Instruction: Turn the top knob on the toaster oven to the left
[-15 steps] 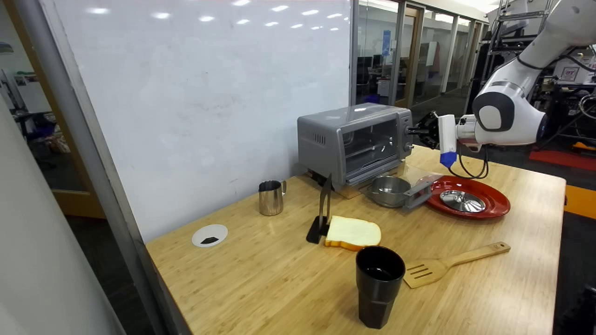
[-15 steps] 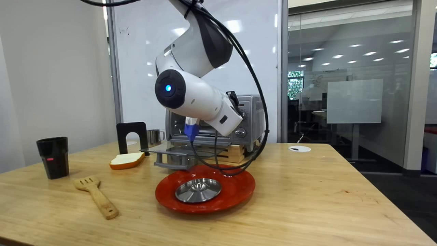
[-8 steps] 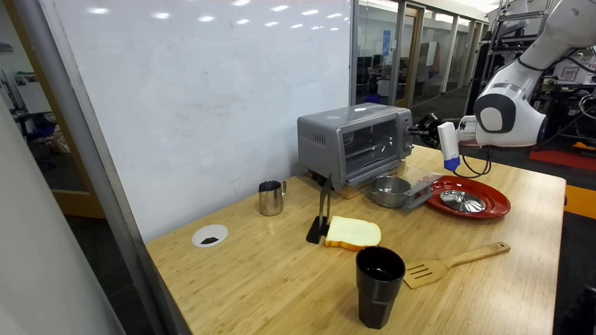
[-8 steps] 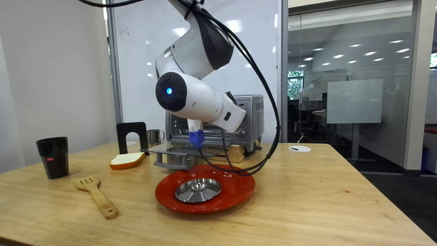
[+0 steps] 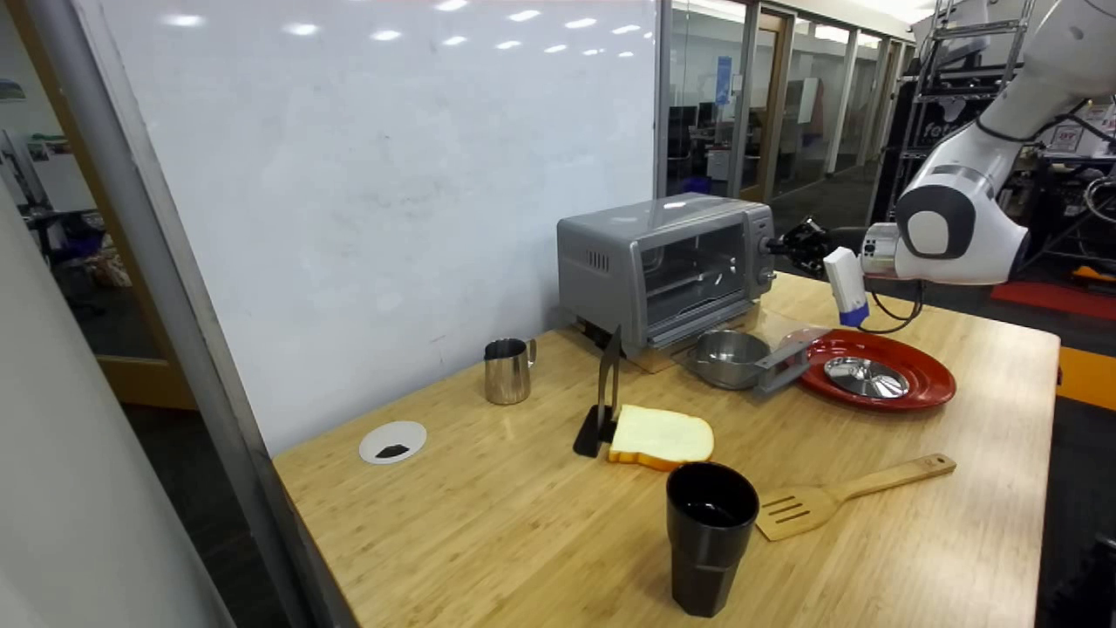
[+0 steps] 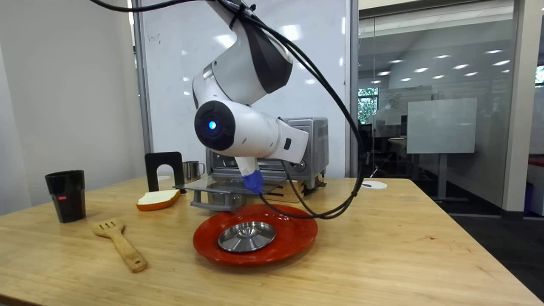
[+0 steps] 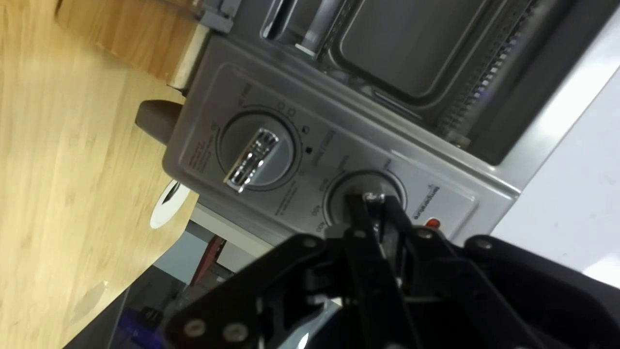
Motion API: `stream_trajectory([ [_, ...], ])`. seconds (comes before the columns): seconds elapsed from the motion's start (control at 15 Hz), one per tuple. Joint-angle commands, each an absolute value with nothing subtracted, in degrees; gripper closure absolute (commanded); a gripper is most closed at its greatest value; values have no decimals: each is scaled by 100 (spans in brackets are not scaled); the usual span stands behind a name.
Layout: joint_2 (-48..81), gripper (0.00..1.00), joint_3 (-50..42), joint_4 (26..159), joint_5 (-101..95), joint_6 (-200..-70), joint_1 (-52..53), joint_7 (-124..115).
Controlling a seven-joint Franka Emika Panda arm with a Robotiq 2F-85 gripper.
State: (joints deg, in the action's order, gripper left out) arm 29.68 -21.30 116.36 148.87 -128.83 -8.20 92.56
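Note:
The grey toaster oven (image 5: 602, 253) stands against the whiteboard; it also shows in an exterior view (image 6: 319, 146). In the wrist view its top knob, marked temperature, has a round grey base (image 7: 364, 180) and a chrome handle. My gripper (image 7: 374, 199) has its black fingers on both sides of that handle, closed onto it. In an exterior view the gripper (image 5: 772, 246) reaches the oven's control panel and covers the top knob. The lower knob (image 7: 254, 157) is untouched, its chrome bar tilted. In an exterior view the arm hides the gripper and top knob.
The oven's glass door looks folded down, with its grey handle (image 6: 216, 207) above a metal pot (image 5: 728, 358). A red plate (image 6: 293, 238) with a metal lid lies below the wrist. A black cup (image 5: 711, 541), wooden spatula (image 5: 802, 510), bread slice (image 5: 663, 436) and metal pitcher (image 5: 507, 373) stand farther off.
My wrist has rotated, its blue-tipped camera swinging right and down in both exterior views. The forearm has lowered and the cable loop moved right. The fingers have stayed at the top knob.

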Motion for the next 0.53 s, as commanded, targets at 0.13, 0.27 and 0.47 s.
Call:
stream_trajectory([
  [0.13,2787,97,-2184,11932,14891,-12276,-853,10528],
  [0.27,2785,97,-2185,11963,14891,-12169,-868,10792],
  [0.47,2757,97,-2019,11977,14893,-12113,-1032,11225],
])
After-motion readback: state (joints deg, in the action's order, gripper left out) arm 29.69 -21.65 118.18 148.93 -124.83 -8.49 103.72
